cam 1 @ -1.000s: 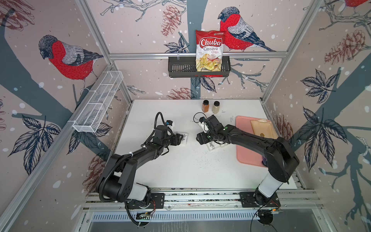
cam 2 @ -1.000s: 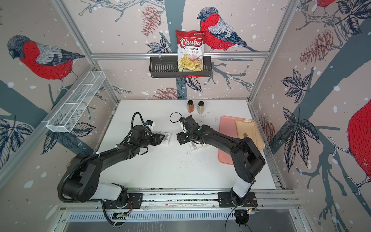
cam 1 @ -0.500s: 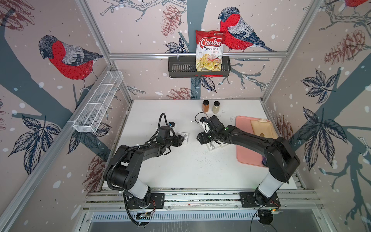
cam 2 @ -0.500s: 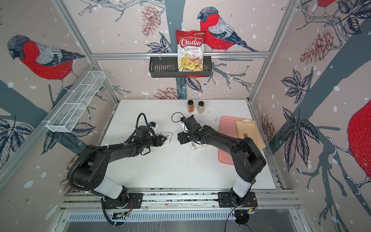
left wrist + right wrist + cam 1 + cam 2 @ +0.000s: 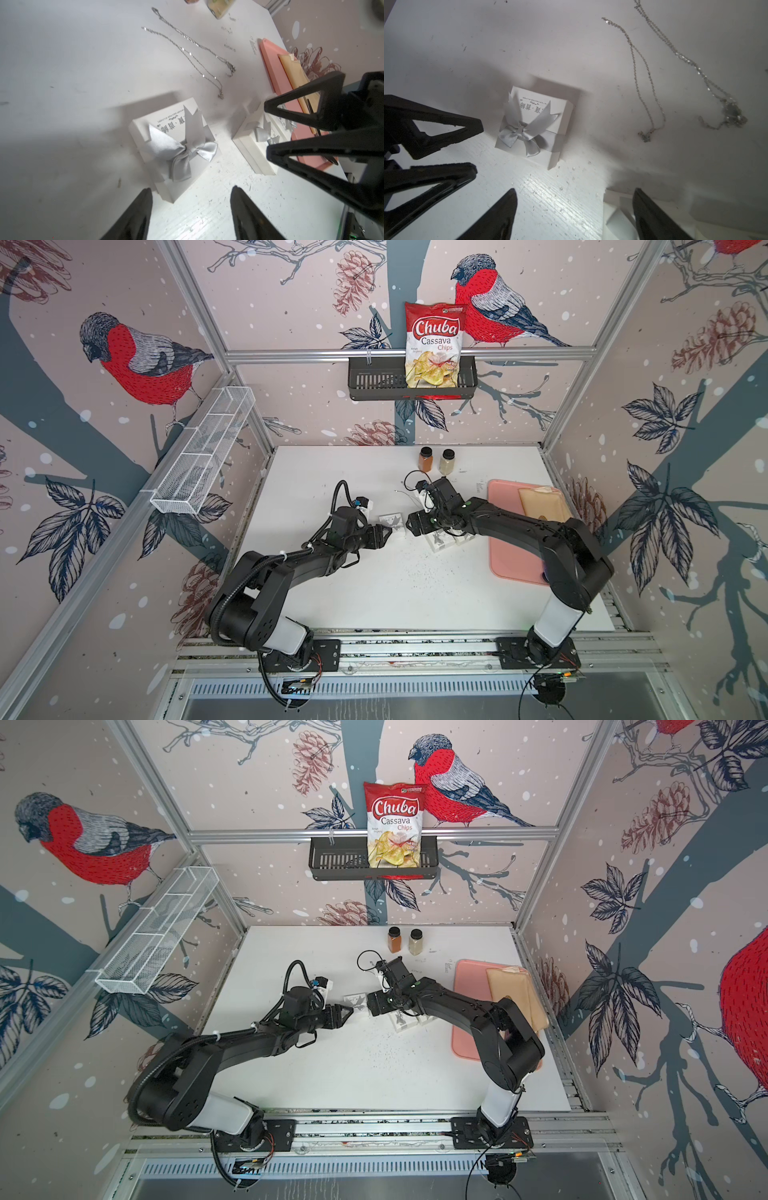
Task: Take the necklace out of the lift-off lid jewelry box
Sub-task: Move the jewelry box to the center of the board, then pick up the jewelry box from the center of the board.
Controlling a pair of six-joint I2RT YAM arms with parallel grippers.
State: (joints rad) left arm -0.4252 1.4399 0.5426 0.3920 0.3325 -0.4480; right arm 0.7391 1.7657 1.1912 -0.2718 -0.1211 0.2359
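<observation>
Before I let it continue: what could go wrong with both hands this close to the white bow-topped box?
The open left hand and open right hand point at each other near the closed white cardboard box; they could collide. Its silver satin bow might get pinched by mistake. The loose silver chain necklaces nearby could be dragged.

Bow box [image 5: 172,149]: lid print too small to read. Second box [image 5: 251,145] is half hidden behind the right gripper [image 5: 266,130]; base or lid, can't tell. In a top view, mid-frame, it is mostly covered by the right arm [image 5: 519,526]. Necklaces [image 5: 409,498] are only a faint thread there, count unreadable. Right wrist: one chain [image 5: 732,111] runs off the frame edge; white pieces [image 5: 618,220] blurred and cropped. Jars [image 5: 218,8] cropped in left wrist. Pink tray [image 5: 507,556]: lower right corner under the arm; tan item [image 5: 540,506] on it unidentifiable.
</observation>
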